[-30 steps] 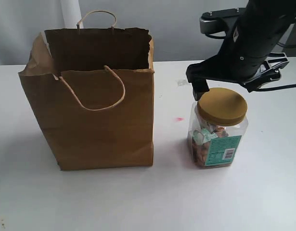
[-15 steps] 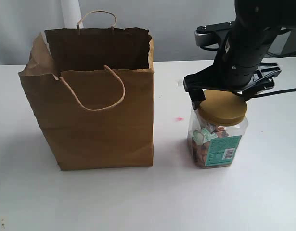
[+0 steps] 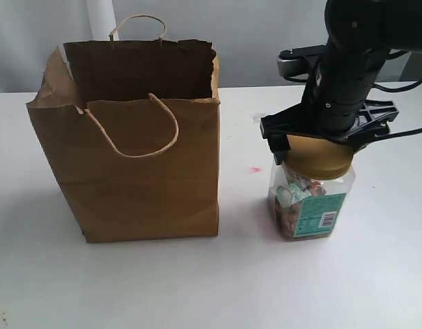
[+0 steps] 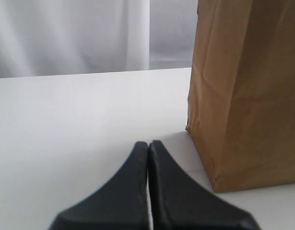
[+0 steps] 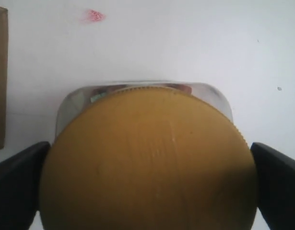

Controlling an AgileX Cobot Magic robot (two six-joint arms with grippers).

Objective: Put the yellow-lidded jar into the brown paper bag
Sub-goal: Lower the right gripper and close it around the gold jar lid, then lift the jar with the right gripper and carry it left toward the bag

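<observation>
The yellow-lidded jar (image 3: 312, 205) stands upright on the white table, right of the brown paper bag (image 3: 152, 178), with a gap between them. My right gripper (image 3: 319, 147) is down over the jar's mustard lid (image 5: 149, 163), open, with one black finger (image 5: 17, 182) on each side of the lid, close against its rim. The bag stands upright with its ragged top open. My left gripper (image 4: 148, 143) is shut and empty, well above the table beside the bag's side wall (image 4: 248, 96). It is out of sight in the exterior view.
A small pink mark (image 3: 255, 169) lies on the table (image 3: 211, 288) between bag and jar. A grey backdrop and a white post (image 3: 101, 20) stand behind the bag. The bag's cord handles (image 3: 138, 147) hang at its front and back.
My right gripper has come down and slightly left, from above and behind the lid to around it. The jar and the bag have not moved.
</observation>
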